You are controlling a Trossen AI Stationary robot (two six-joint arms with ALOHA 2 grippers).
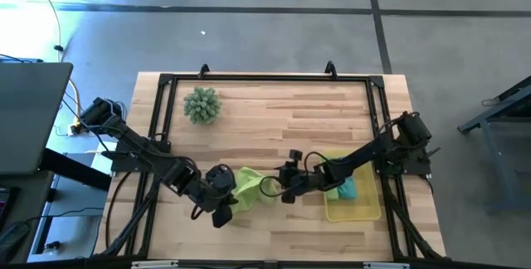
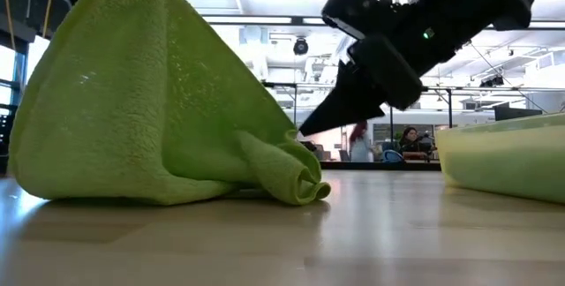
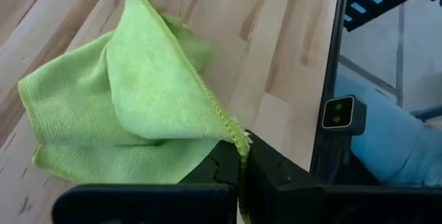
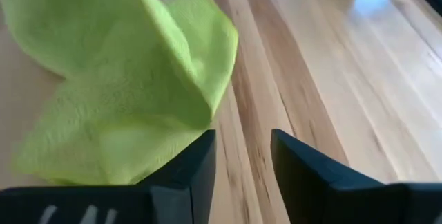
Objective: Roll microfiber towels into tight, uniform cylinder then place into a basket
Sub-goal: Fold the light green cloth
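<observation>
A lime green towel [image 1: 247, 184] is bunched at the table's near middle. One corner is raised and its lower folds [image 2: 177, 171] rest on the wood. My left gripper [image 1: 226, 205] is shut on that raised corner. My right gripper [image 4: 242, 148] is open, low over the table just right of the towel's folded end [image 2: 305, 176]. The yellow basket [image 1: 357, 213] stands at the right and holds a teal towel [image 1: 348, 190] with some lime green cloth [image 1: 334, 188] beside it. My left gripper pinches the towel's hemmed edge at a corner [image 3: 233, 133] between its two shut fingers. The cloth fans out below and ahead of the fingers like a tent, and its lower part lies on the table. My right gripper's one finger [image 4: 197, 158] stands right against the towel; whether it touches, I cannot tell.
A spiky green ball [image 1: 202, 105] sits at the table's far left. A black frame [image 1: 265, 78] runs round the table. The basket's wall [image 2: 503, 158] rises close to the right of the towel. Bare wood lies between the ball and the towel.
</observation>
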